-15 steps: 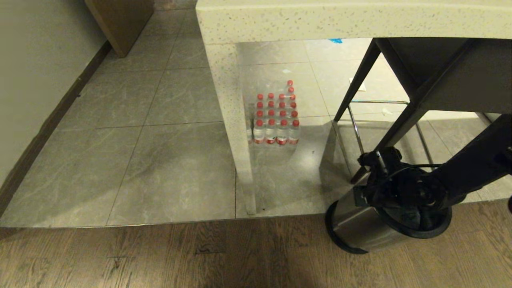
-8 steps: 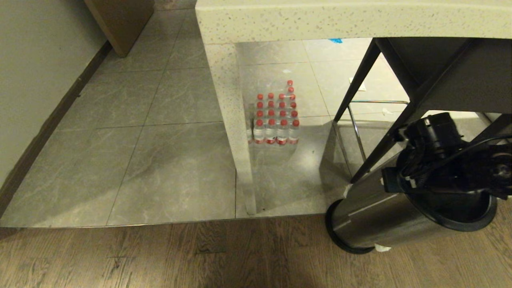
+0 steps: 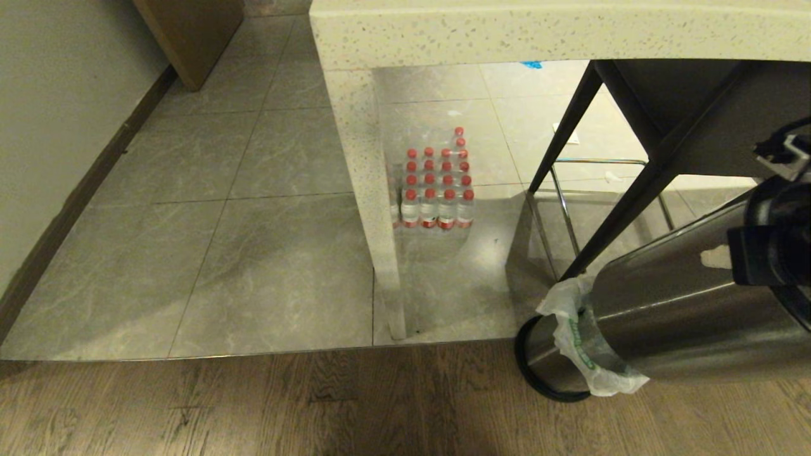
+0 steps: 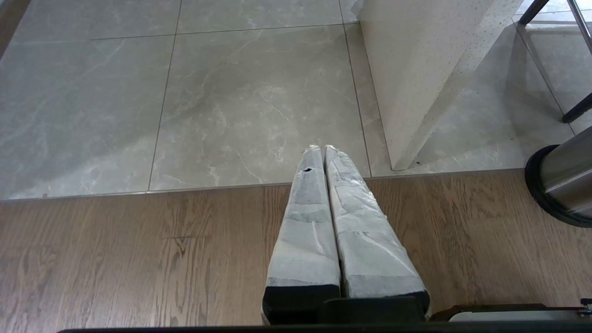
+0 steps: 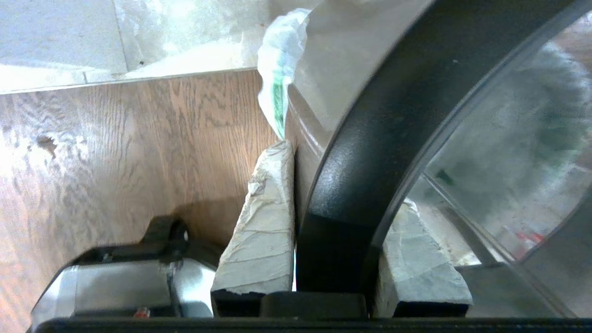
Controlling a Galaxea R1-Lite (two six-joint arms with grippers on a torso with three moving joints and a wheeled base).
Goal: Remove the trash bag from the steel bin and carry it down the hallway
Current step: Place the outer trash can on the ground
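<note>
The right gripper (image 5: 333,231) is clamped on the black ring rim (image 5: 388,138) of the steel bin (image 3: 684,316), one taped finger outside the wall and the other inside the opening. In the head view the outer steel shell is lifted off at a slant toward the robot's right, while a black base ring (image 3: 538,380) sits on the wooden floor (image 3: 253,405) at the edge of the grey tiles (image 3: 266,253).

And there's the trash bag (image 3: 583,345)! Crinkly translucent white plastic with green lettering, bunched around the steel body near the base ring, spilling out just above the floor. In the right wrist view the same plastic (image 5: 275,74) shows beside the outer finger, pressed against the steel wall. Through the bin's opening something pale and blurred sits inside; what it is cannot be told.

The left gripper (image 4: 321,150) hangs over the floor seam with its two taped fingers pressed together, holding nothing, well apart from the bin.

So where does the job stand? Early, by my reading. The bag is exposed but no gripper has it; the grip is on the bin. Left to do: take hold of the plastic itself, free it from the steel, and carry it down the hallway.
</note>
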